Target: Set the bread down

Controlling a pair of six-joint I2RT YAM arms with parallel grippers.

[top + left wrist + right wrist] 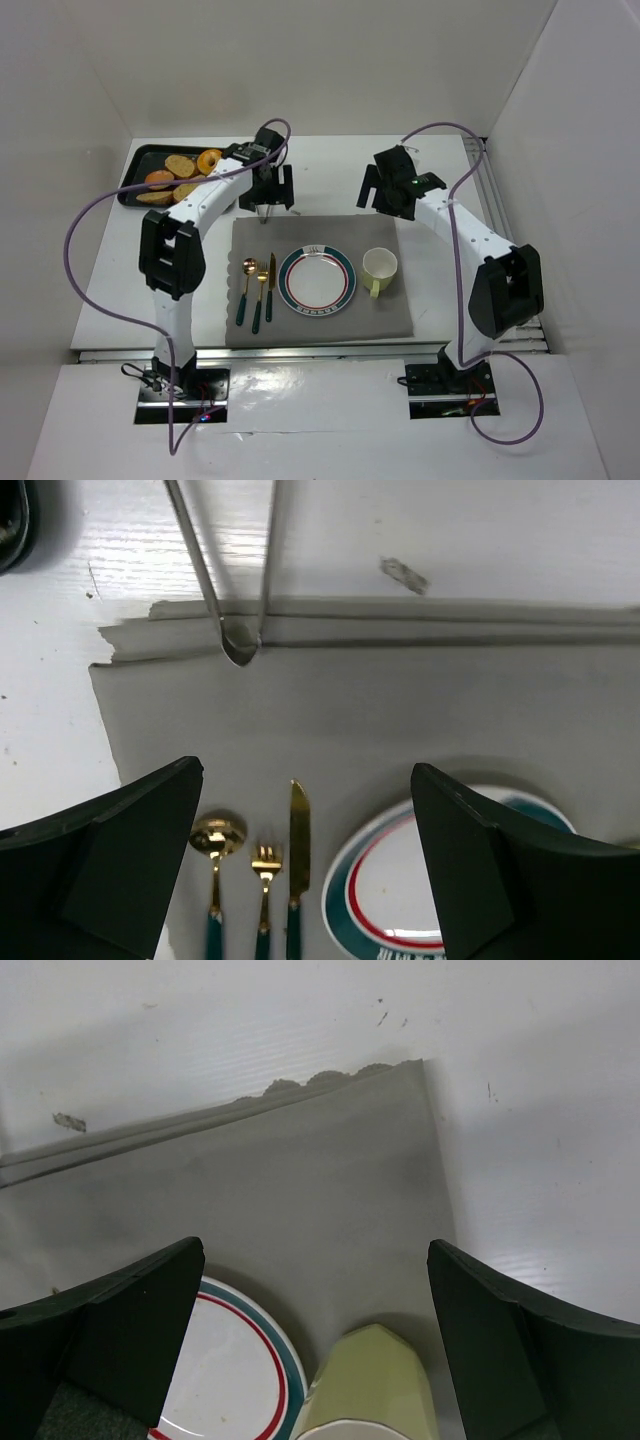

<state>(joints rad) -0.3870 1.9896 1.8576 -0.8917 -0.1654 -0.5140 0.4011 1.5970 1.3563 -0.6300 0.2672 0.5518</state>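
Several bread pieces [168,182] lie in a black tray [140,155] at the far left of the table. A white plate with a teal and red rim [317,281] sits mid-mat; it also shows in the left wrist view [400,880] and the right wrist view [235,1370]. My left gripper [268,192] hangs open and empty over the mat's far left edge [307,780]. Metal tongs [235,580] lie just beyond it, tips on the mat edge. My right gripper [385,190] is open and empty above the mat's far right part [316,1260].
A grey mat [320,230] holds a gold spoon [247,285], fork [259,292] and knife [271,285] left of the plate, and a pale green cup [379,268] to its right. White walls enclose the table on three sides.
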